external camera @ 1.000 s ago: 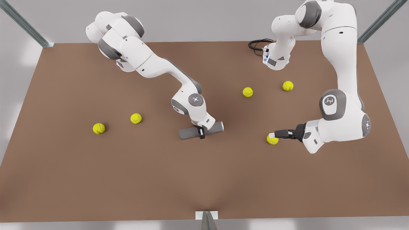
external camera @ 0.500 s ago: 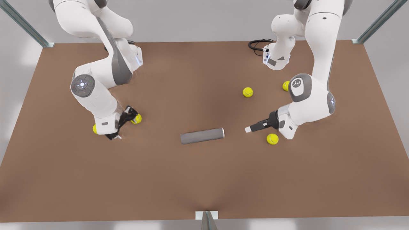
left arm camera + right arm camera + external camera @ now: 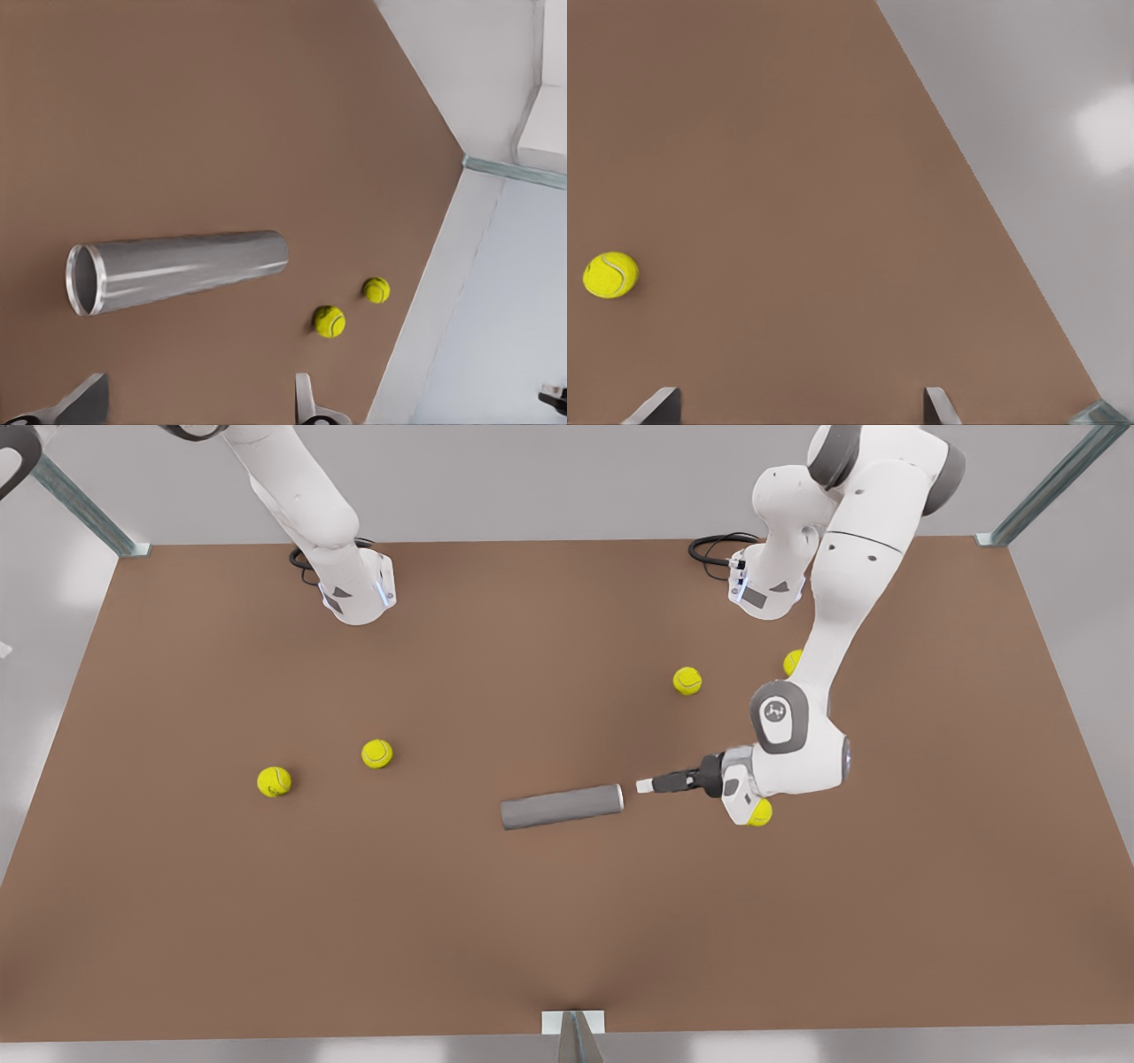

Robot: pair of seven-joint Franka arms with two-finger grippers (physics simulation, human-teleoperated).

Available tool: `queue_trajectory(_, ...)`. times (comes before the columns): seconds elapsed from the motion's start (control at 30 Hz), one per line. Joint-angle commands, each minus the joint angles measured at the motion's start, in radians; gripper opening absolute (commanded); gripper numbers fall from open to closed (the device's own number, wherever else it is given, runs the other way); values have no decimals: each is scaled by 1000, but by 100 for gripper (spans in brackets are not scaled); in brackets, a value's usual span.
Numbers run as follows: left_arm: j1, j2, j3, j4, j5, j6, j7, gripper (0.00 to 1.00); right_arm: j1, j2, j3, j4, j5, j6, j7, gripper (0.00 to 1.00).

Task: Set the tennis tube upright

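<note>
The tennis tube (image 3: 560, 806) lies on its side on the brown table (image 3: 567, 921), near the middle, with its silvery rim toward the front view's right. In the left wrist view the tennis tube (image 3: 177, 270) shows its hollow rimmed end. My left gripper (image 3: 644, 786) rides on the arm at the front view's right. It hovers low just off the rimmed end, pointing at it, apart from it. Its fingers (image 3: 84, 403) stand open and hold nothing. My right gripper (image 3: 797, 416) is open above bare table, on the arm raised at the front view's left.
Several yellow-green tennis balls lie around: two at the front view's left (image 3: 376, 754) (image 3: 275, 781), two behind (image 3: 687, 681), one half under the left arm's wrist (image 3: 760, 812). One of the two behind is partly hidden by the left arm. Both arm bases (image 3: 359, 593) (image 3: 762, 589) stand at the far edge.
The right gripper let go of the tube, swung to the front view's left and rose out of that view. The left gripper moved from a ball to the tube's rimmed end.
</note>
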Motion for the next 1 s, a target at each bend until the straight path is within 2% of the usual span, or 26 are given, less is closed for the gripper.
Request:
queue_trajectory(0.0, -7, 5, 0, 0, -2, 11, 10, 99, 603, 8, 2, -3, 2, 19, -1, 100)
queue_trajectory(0.2, -41, 75, -2, 2, -18, 110, 87, 99, 605, 8, 73, -21, 16, 96, 5, 100)
queue_trajectory(0.3, -39, 97, -2, 5, -134, 117, 169, 99, 606, 3, 79, -18, 5, 101, 5, 100)
queue_trajectory(0.67, -41, 181, -20, 8, -203, 152, 327, 99, 568, 25, 79, -40, 5, 159, 17, 100)
queue_trajectory(0.97, -44, 241, -20, 8, -398, 153, 534, 99, 571, 37, 79, -41, 5, 182, 17, 100)
